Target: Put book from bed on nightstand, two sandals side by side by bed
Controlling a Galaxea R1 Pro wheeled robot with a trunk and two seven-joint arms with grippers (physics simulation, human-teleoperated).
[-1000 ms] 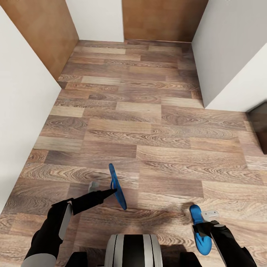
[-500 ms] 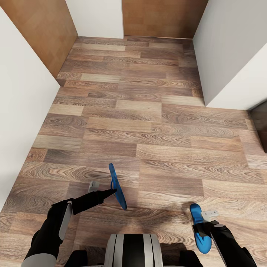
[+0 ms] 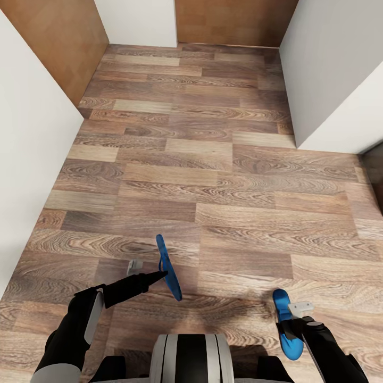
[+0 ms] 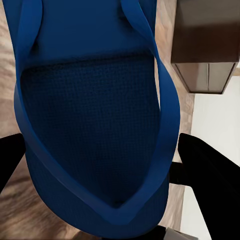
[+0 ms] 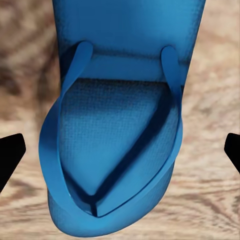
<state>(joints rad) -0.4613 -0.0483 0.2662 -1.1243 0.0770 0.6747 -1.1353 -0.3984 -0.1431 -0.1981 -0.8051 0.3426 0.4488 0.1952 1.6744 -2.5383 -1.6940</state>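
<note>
- Wood-plank floor (image 3: 223, 175) with wavy grain runs between white walls (image 3: 32, 175); brown wooden doors (image 3: 234, 21) stand at the far end.
- The left gripper (image 3: 151, 274) is clamped on one blue sandal (image 3: 168, 267), held on edge above the near floor.
- The right gripper (image 3: 293, 318) is open around the other sandal (image 3: 287, 330) at near right, lying flatter.
- Both are flat flip-flops with textured footbeds and thin thong straps (image 5: 165, 95).
</note>
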